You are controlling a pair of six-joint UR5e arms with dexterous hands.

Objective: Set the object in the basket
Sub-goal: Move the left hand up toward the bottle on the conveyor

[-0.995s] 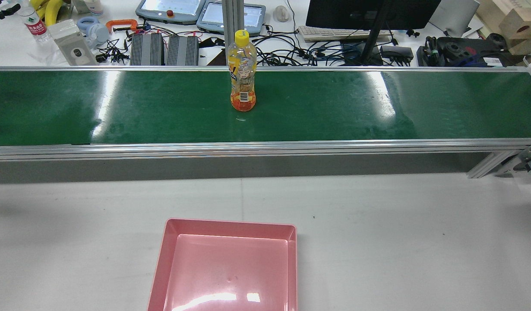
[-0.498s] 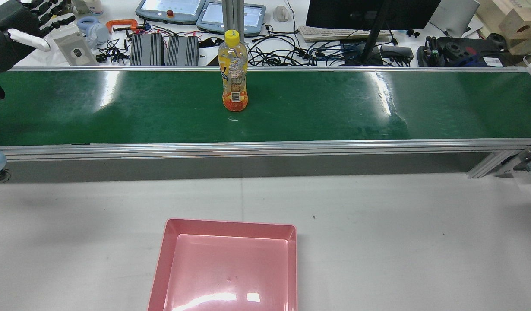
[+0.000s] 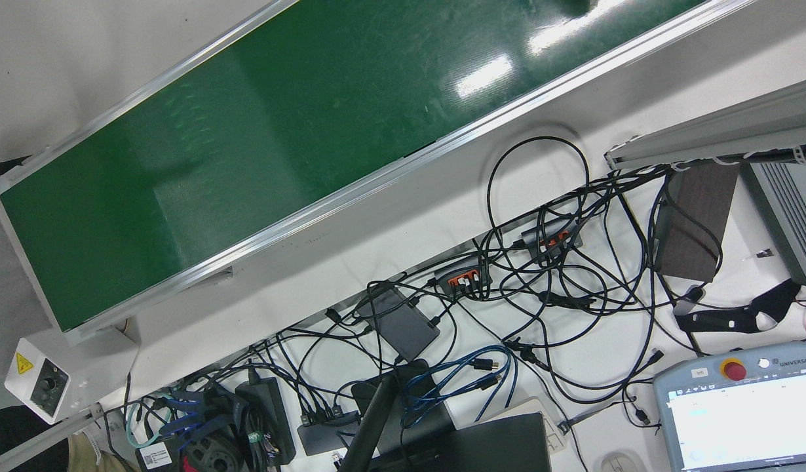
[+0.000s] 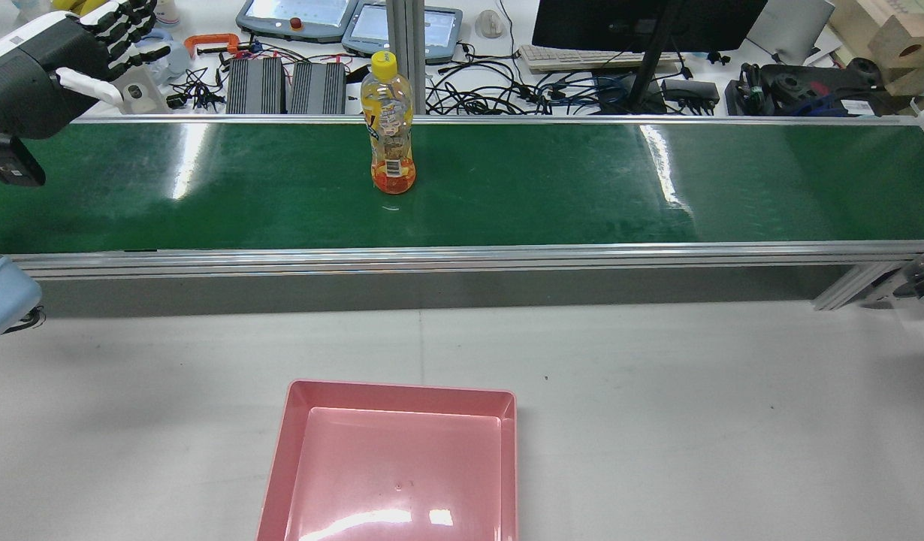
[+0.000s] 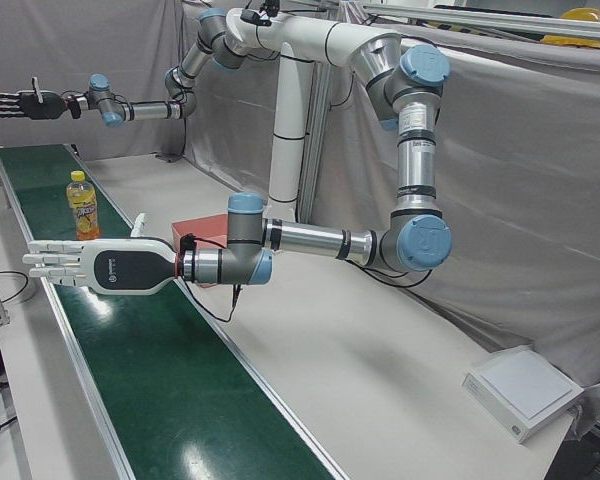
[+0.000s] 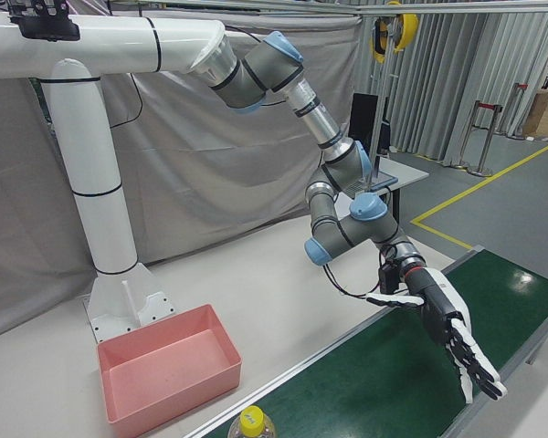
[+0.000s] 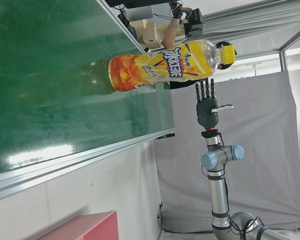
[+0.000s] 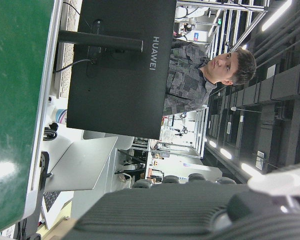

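Note:
An orange drink bottle with a yellow cap stands upright on the green conveyor belt, straight across from the pink basket on the white table. My left hand hovers over the belt's far edge, well to the bottle's left, open with fingers stretched out. The left-front view shows that left hand flat above the belt, nearer than the bottle. My right hand hangs far down the belt, open and holding nothing. The left hand view shows the bottle and the distant right hand.
Beyond the belt lies a desk with tangled cables, a monitor, teach pendants and a keyboard. A person shows behind the monitor in the right hand view. White table surface surrounds the basket.
The bottle has travelled left along the belt in the rear view. My left hand has come in from the upper left corner and moved further over the belt.

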